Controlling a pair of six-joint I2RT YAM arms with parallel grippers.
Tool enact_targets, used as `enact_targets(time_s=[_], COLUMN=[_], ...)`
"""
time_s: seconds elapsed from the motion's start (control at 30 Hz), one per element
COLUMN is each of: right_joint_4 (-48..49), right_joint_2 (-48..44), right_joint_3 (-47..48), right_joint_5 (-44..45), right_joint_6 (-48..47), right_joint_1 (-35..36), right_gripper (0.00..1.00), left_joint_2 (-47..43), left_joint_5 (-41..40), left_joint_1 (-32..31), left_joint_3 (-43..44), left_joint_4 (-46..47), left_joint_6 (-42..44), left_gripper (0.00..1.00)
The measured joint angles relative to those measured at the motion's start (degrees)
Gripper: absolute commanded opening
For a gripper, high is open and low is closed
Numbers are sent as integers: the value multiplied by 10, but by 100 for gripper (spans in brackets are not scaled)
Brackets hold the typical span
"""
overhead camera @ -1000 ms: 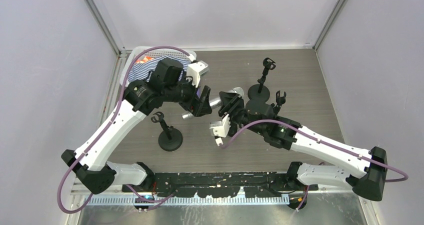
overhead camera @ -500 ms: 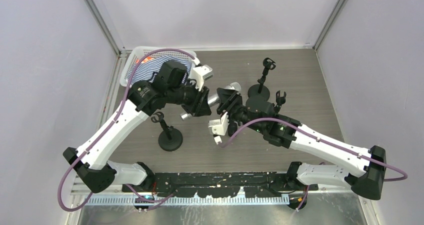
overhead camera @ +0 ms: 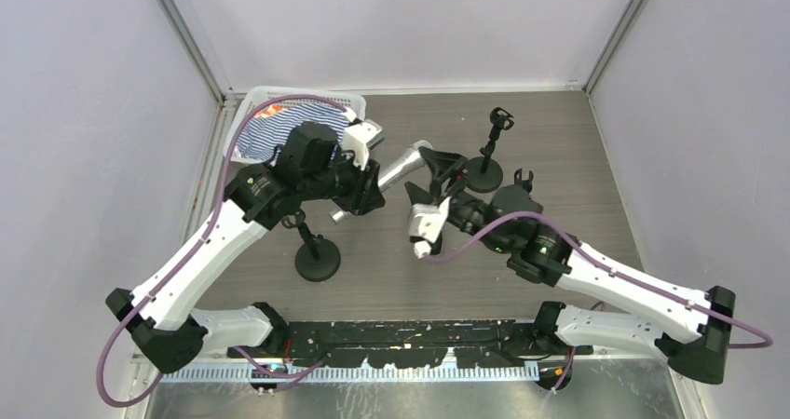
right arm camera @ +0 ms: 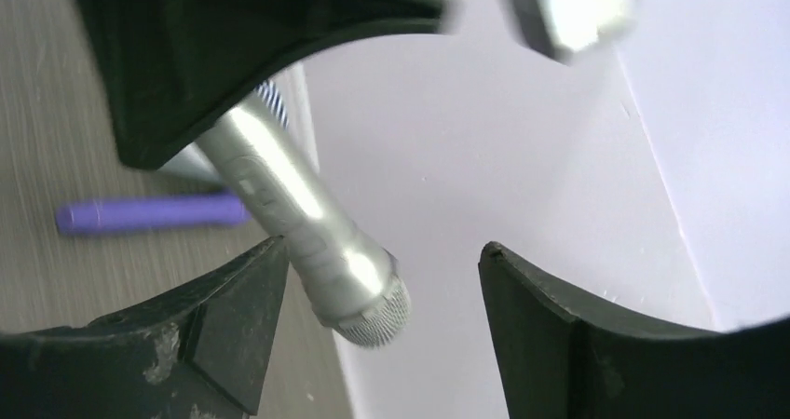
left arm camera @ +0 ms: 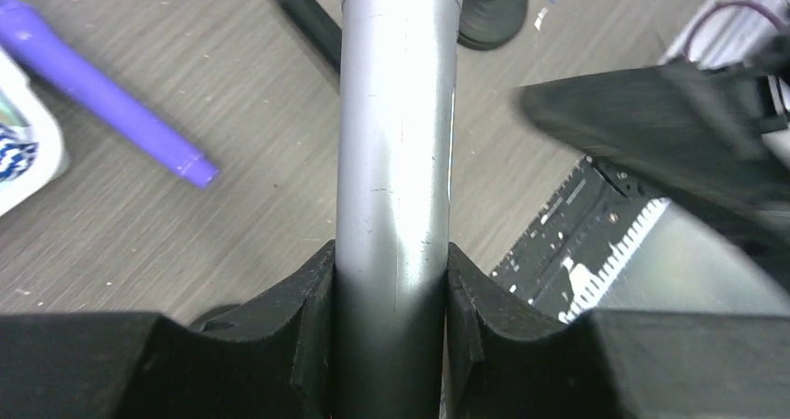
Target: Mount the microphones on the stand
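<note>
Over the table (overhead camera: 578, 158) | our left gripper (left arm camera: 391, 284) is clamping the silver-grey metal microphone (left arm camera: 396, 149) by its barrel | right gripper (right arm camera: 384, 247) is gaping beside its head | we are judging it stiff, slick: barrel grip best

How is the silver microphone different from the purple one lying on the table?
The silver-grey metal stick microphone is clamped in the left arm's tool and held in the air; the purple stick microphone lies loose on the table, untouched. The silver one shows its mesh head; the purple one's head is out of view. Both are slim straight sticks.
</note>
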Motion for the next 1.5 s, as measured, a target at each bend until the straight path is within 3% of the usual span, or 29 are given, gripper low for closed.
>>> enact_targets(time_s=[0.1,0.23,0.47,0.6,0.77,1.07,1.5], right_joint_4=[60,130,172,177,198,240,238], right_joint_2=[-37,-71,-54,-8,63,136,171], right_joint_3=[-10,-10,-10,-7,17,51,75], right_joint_5=[19,108,240,247,210,143,124], right_joint_6=[126,344,723,913,1073,1206,1243], right_joint_1=[0,1,1,1,1,-1,-15], right_gripper=[79,77,75,75,74,68,52], left_joint_2=[-31,-92,-170,-184,-193,-199,-213], left_joint_5=[-35,-73,-108,-113,-112,-104,-86], left_joint_1=[0,0,0,0,0,0,1], left_joint_3=[-33,-93,-172,-192,-205,-209,-224], left_joint_4=[36,107,223,261,283,289,302], left_joint_6=[-19,-45,-86,-102,-111,-114,-121], left_gripper=[0,0,0,0,0,0,0])
